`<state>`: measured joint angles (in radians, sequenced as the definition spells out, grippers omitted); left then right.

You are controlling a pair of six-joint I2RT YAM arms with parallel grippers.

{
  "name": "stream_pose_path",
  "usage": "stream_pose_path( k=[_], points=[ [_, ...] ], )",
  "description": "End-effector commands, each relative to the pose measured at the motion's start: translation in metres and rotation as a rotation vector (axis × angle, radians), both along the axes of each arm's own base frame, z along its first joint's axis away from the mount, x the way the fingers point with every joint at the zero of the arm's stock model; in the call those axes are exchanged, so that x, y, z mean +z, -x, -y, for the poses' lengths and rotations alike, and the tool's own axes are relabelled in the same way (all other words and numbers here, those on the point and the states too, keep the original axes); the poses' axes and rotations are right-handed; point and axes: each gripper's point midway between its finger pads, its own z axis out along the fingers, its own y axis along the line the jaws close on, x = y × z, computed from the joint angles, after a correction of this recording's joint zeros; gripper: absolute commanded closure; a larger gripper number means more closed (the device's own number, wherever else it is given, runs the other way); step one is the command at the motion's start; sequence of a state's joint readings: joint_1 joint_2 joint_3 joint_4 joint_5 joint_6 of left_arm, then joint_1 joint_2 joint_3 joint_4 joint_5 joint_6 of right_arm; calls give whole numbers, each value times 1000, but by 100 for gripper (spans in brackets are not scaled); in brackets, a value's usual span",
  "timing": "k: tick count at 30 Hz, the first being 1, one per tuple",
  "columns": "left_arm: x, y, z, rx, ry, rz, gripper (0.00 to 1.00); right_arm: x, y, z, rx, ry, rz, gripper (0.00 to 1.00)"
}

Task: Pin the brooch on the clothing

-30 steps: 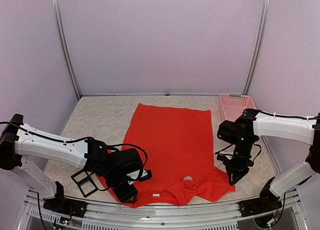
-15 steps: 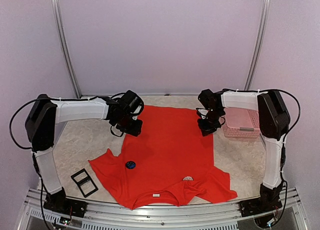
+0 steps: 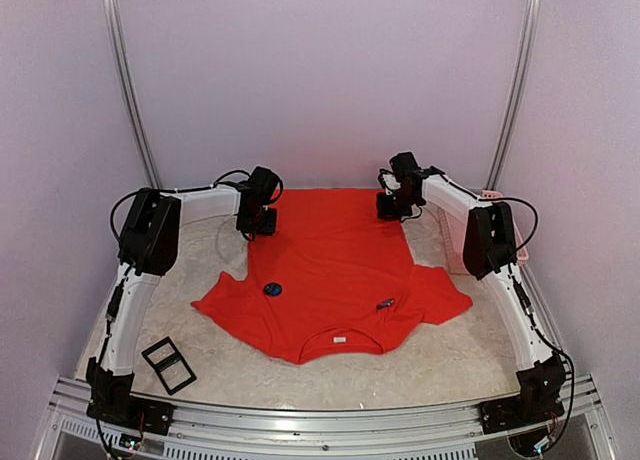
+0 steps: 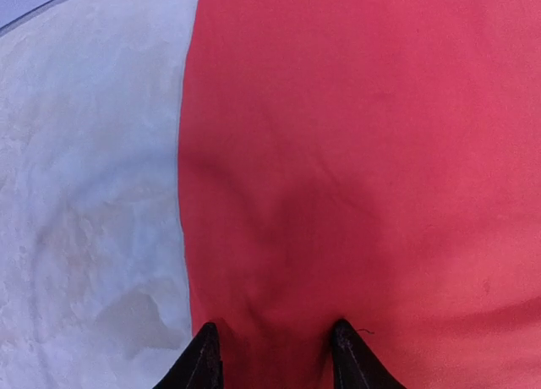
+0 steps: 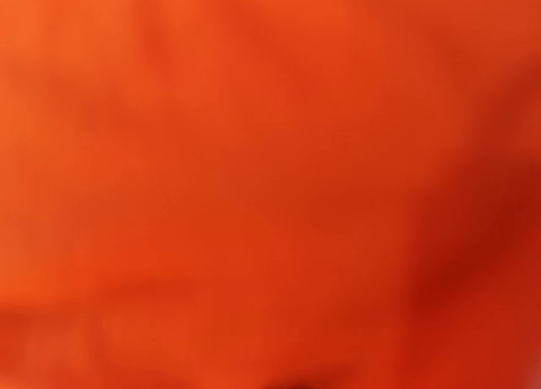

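The red T-shirt (image 3: pixel 335 255) lies flat mid-table, hem at the far side, neckline with its white label (image 3: pixel 340 338) toward me. A small dark blue round brooch (image 3: pixel 272 289) sits on its left chest area. A small dark item (image 3: pixel 384 303) lies on the shirt right of the neckline. My left gripper (image 3: pixel 258 223) is at the far left hem corner; in the left wrist view its gripper (image 4: pixel 272 359) is open, fingertips resting on the fabric (image 4: pixel 355 152). My right gripper (image 3: pixel 395 208) is at the far right hem corner; its wrist view shows only blurred red fabric (image 5: pixel 270 186).
A black rectangular frame (image 3: pixel 168 365) lies on the table at the near left. A pink basket (image 3: pixel 455 242) stands at the right, mostly hidden behind my right arm. The beige table top (image 3: pixel 200 250) is ringed by lilac walls.
Both arms have reached farther back to the hem corners. The shirt has slid away from the front edge and lies flatter, with both sleeves spread.
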<state>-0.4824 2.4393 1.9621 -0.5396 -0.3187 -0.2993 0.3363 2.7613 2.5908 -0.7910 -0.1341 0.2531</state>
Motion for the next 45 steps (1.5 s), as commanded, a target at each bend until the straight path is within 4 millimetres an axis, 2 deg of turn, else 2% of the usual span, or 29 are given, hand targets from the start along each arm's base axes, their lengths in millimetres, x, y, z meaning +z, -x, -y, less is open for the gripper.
stream_pose_path(
  k=[1,3,5,8,9,10,11,12,13,14,15,17,18,20,22,24,26,28,30,32,35,37,39,42,45],
  points=[
    [-34,-20,-38,44,-72,-46,56,35,-25,-26,23,-219,140,96],
    [-23,-31,-34,12,-77,3,51,67,-29,-40,92,-234,218,94],
    [4,-42,-27,-22,-64,73,45,101,-28,-48,142,-205,297,92],
    [65,-51,-14,-75,-29,192,40,146,-17,-44,153,-163,360,91],
    [84,-48,-9,-95,-27,222,40,153,-8,-39,147,-141,351,91],
    [94,-40,-2,-122,-32,230,40,170,3,-31,139,-120,352,92],
    [117,-28,2,-133,-26,253,40,171,18,-27,145,-99,318,93],
    [108,-8,7,-151,-33,215,40,163,36,-23,159,-77,264,94],
    [112,12,9,-161,-31,197,41,156,59,-22,182,-60,203,96],
    [119,39,11,-161,-24,171,42,139,85,-20,203,-37,118,98],
    [109,65,13,-159,-23,119,43,113,121,-18,235,-10,10,99],
    [86,123,17,-165,-8,14,47,92,187,-23,311,4,-104,100],
    [86,151,20,-173,15,-9,48,89,217,-31,359,-15,-119,100],
    [68,201,30,-176,62,-78,49,87,269,-49,443,-94,-131,100],
    [52,239,38,-178,103,-134,51,78,304,-59,478,-149,-153,100],
    [37,264,43,-175,101,-166,51,60,326,-63,498,-147,-177,100],
    [22,276,39,-154,87,-192,51,34,340,-62,508,-111,-203,100],
    [6,284,35,-143,61,-218,51,7,349,-51,477,-67,-256,100],
    [-6,293,27,-134,22,-241,51,-20,357,-28,403,24,-319,100],
    [-19,309,18,-120,-8,-292,52,-40,374,-2,355,114,-403,100],
    [-30,341,11,-130,-37,-367,52,-53,413,32,282,171,-513,100],
    [-35,362,8,-145,-53,-408,52,-50,435,48,241,180,-569,100],
    [-36,380,7,-158,-60,-444,51,-42,450,52,225,161,-599,100],
    [-34,394,3,-173,-66,-464,50,-24,463,44,237,94,-617,100],
    [-28,394,-5,-187,-102,-445,47,-2,468,25,311,43,-620,100]
  ],
)
